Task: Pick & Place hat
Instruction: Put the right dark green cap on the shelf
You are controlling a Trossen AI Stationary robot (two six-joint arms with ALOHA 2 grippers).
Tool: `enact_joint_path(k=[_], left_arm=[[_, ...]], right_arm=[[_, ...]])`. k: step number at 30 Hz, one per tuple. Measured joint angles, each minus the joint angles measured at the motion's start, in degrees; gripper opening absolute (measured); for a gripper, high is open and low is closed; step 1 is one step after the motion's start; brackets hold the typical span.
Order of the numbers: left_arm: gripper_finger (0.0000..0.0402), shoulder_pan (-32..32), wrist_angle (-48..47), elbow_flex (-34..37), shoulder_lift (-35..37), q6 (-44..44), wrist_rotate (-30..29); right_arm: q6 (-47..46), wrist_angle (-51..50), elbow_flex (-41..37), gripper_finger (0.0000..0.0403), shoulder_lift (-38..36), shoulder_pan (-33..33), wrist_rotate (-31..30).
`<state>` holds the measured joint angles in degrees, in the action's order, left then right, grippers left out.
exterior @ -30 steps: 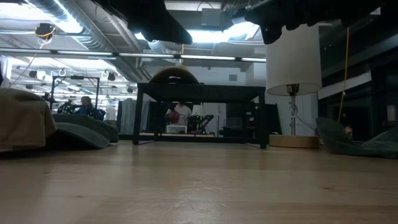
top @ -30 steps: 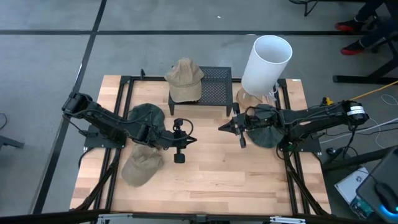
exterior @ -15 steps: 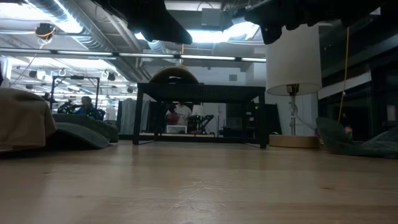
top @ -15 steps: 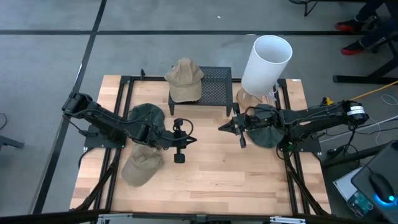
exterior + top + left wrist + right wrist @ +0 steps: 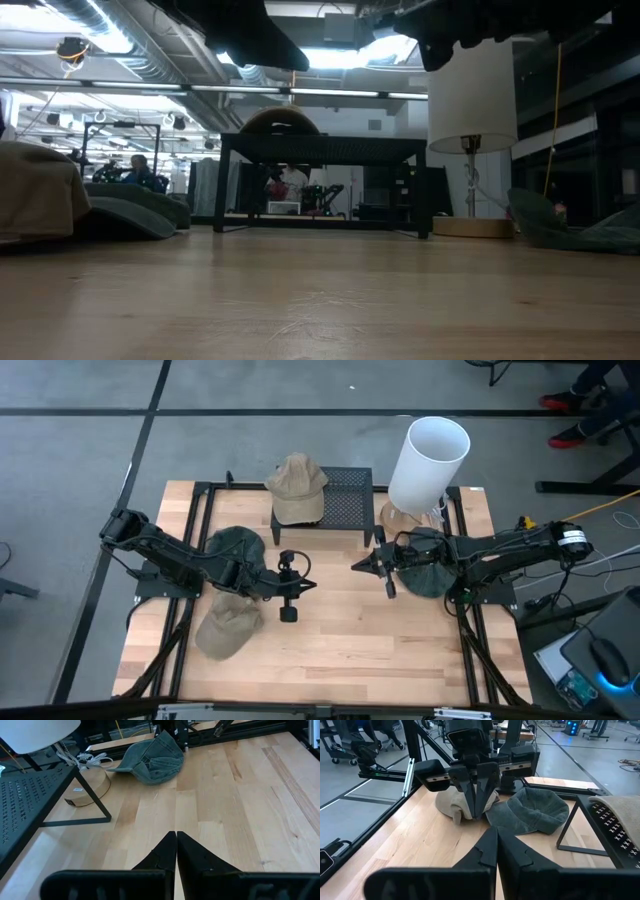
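Four hats are seen in the high view. A tan hat (image 5: pixel 297 488) rests on the left part of a black perforated stand (image 5: pixel 345 500) at upper centre. A dark green hat (image 5: pixel 233 545) lies on the wooden table (image 5: pixel 350 640) left of centre, partly covered by an arm. A second tan hat (image 5: pixel 227 629) lies just below it, at lower left. Another dark green hat (image 5: pixel 420 565) lies right of centre, crumpled, partly under the other arm.

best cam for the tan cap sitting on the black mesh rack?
High view: the tan fabric cap shows whole, on the black perforated metal rack. Low view shows only its dome above the rack top. Right wrist catches an edge. Left wrist misses it.
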<state>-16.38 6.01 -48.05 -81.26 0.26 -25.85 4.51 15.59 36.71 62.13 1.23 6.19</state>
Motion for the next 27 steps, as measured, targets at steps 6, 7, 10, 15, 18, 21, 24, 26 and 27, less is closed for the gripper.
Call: enact_joint_path(k=[6, 7, 10, 15, 18, 21, 24, 26, 27], left_arm=[[0.0004, 0.0, 0.0, 0.0, 0.0, 0.0, 0.0], [0.0005, 0.0, 0.0, 0.0, 0.0, 0.0, 0.0], [0.0008, 0.0, 0.0, 0.0, 0.0, 0.0, 0.0], [0.0005, 0.0, 0.0, 0.0, 0.0, 0.0, 0.0], [0.0004, 0.0, 0.0, 0.0, 0.0, 0.0, 0.0], [0.0006, 0.0, 0.0, 0.0, 0.0, 0.0, 0.0], [0.0008, 0.0, -1.3, 0.0, 0.0, 3.3, 0.6], [0.0007, 0.2, -4.3, 0.1, 0.8, 8.0, 2.7], [0.0007, 0.2, -5.2, 0.2, 1.3, 10.5, 4.0]], right_arm=[[0.0, 0.0, 0.0, 0.0007, 0.0, 0.0, 0.0], [0.0, 0.0, 0.0, 0.0007, 0.0, 0.0, 0.0], [-0.9, 0.0, 0.0, 0.0007, 0.0, 0.0, 0.0], [-1.6, 0.0, 0.0, 0.0007, 0.0, 0.0, 0.0], [-1.2, -0.4, 0.0, 0.0007, 0.0, 0.0, 0.0], [-3.0, -0.6, 0.0, 0.0007, 0.0, 0.0, 0.9], [-5.7, -0.8, 0.0, 0.0007, 0.0, 0.0, 4.9], [-5.9, -0.9, 0.0, 0.0007, -0.1, 0.0, 8.4], [-5.7, -0.9, 0.0, 0.0007, -0.3, 0.0, 9.9]])
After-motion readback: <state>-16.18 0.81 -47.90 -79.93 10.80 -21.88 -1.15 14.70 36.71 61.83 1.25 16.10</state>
